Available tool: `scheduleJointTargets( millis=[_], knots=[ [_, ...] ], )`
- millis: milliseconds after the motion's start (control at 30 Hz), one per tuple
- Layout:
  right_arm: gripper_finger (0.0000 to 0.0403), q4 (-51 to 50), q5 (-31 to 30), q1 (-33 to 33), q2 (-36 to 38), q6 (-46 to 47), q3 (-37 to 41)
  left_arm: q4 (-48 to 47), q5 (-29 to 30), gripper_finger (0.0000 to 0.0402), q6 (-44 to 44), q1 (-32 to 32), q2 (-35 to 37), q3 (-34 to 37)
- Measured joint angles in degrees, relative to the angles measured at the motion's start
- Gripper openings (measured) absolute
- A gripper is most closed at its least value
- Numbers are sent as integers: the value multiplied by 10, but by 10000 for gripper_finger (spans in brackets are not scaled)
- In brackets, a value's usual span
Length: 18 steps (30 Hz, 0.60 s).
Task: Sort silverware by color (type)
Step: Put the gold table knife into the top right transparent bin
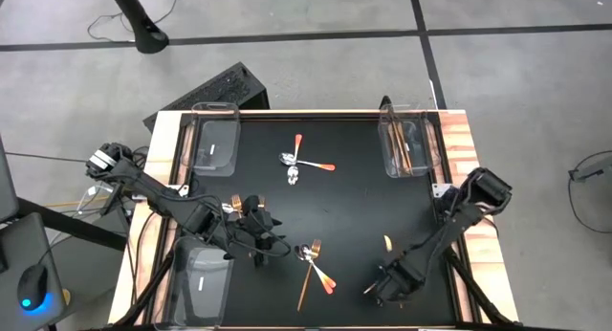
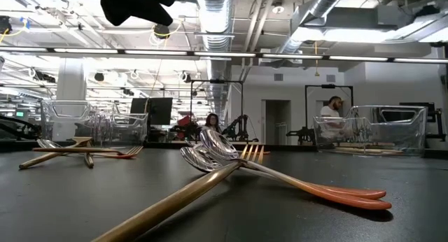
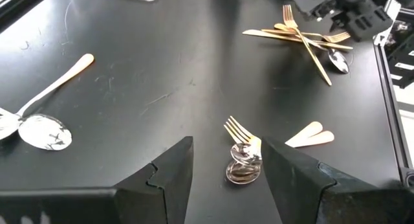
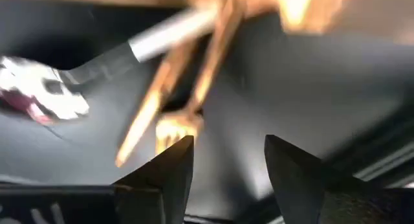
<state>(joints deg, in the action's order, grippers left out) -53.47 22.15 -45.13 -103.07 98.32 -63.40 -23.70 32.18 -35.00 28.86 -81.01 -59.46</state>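
Silverware lies in small heaps on the black mat. A gold fork and spoons with orange handles (image 1: 313,261) lie crossed near the front; in the left wrist view this fork and a spoon (image 3: 243,154) lie just beyond my left gripper (image 3: 226,162), which hovers open above the mat. Two more spoons (image 1: 298,164) lie farther back. A gold heap (image 3: 303,35) lies under my right gripper (image 1: 381,285). My right gripper (image 4: 223,162) stands open over its forks and knives (image 4: 173,128), pointing steeply down; the view is blurred. More gold pieces (image 1: 234,209) lie by my left arm.
Clear bins stand at the back left (image 1: 215,140), the back right (image 1: 409,144) with gold utensils inside, and the front left (image 1: 201,278). The end of a gold utensil, partly hidden by my right gripper, shows on the mat at the right. People stand in the room behind the table.
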Motion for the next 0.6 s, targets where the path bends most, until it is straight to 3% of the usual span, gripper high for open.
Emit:
scheduleJointTargets(
  millis=[167,367,600],
  knots=[
    [200,51,-34,-18,35,63,-9,0,0,169,1,0,0,0],
    [171,60,-191,3,74,111,-19,5,0,169,17,-13,0,0],
    [141,106,-217,74,42,64,17,10,-11,169,18,-38,0,0]
  ],
)
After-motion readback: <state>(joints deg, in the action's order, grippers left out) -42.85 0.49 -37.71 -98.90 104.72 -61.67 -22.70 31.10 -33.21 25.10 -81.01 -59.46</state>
